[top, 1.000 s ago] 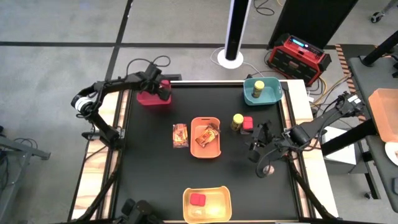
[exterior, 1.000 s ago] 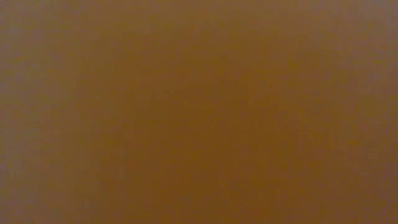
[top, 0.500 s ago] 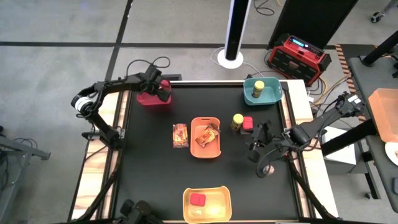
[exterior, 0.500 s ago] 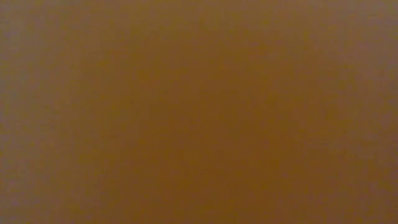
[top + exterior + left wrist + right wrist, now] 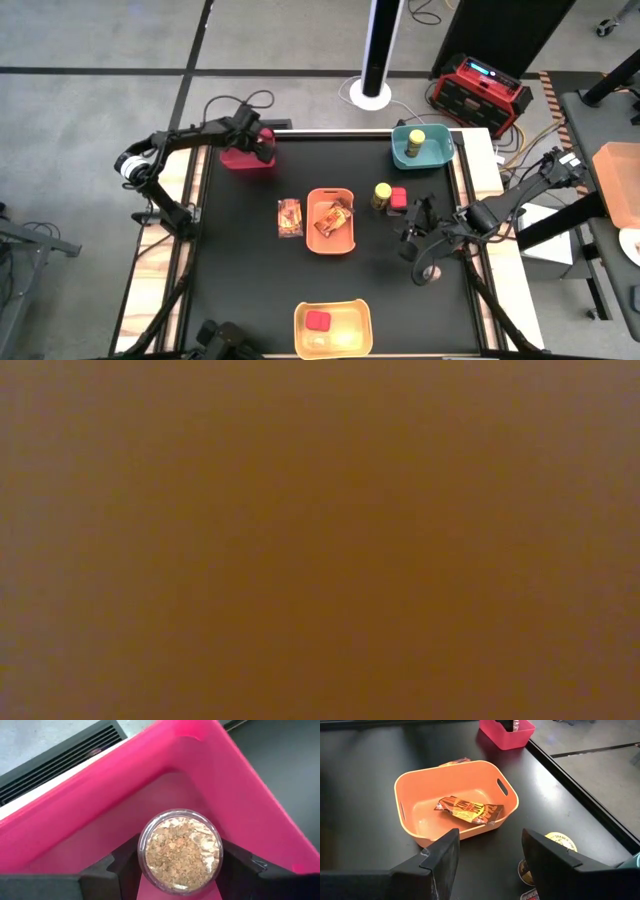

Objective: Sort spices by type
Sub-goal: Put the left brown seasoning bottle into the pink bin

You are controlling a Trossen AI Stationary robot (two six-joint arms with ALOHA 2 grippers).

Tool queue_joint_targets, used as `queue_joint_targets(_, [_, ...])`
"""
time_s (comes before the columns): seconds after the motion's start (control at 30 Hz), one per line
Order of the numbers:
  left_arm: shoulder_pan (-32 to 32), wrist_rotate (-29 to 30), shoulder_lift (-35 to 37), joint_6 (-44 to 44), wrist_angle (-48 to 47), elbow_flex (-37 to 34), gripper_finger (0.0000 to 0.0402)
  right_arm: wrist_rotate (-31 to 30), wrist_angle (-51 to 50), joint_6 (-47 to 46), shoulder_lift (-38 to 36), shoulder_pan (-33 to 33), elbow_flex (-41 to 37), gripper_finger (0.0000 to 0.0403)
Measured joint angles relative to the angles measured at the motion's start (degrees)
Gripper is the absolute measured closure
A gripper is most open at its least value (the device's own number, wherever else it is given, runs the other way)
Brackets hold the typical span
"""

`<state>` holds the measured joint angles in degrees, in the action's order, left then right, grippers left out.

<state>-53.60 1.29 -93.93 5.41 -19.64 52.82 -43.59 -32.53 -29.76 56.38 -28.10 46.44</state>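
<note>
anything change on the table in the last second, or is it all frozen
Nothing visibly changed. The left tool stays over the pink bin, gripping a small jar of brown spice, and the right tool remains open and idle near the table's right edge. The packets, jars and boxes lie where they were. The low view shows only a blank orange-brown blur.

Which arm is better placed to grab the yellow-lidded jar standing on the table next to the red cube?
Right, probably. The right gripper hovers open just beside the yellow-lidded jar, while the left gripper is across the table, holding a small jar over the pink bin.
</note>
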Motion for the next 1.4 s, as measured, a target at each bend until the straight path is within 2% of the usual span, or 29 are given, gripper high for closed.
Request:
queue_joint_targets(0.57, [0.0,0.7,0.0,0.0,0.7,0.0,0.0214,0.0,0.1,0.0,0.0,0.0,-0.3,0.0197])
queue_joint_targets(0.93, [0.0,1.1,-4.5,0.0,3.1,0.1,0.0214,0.0,0.3,0.0,0.0,0.0,-0.5,0.0197])
queue_joint_targets(1.4, [0.0,1.4,-5.1,1.6,4.9,0.0,0.021,0.0,0.3,-0.1,0.0,0.0,-0.5,0.0197])
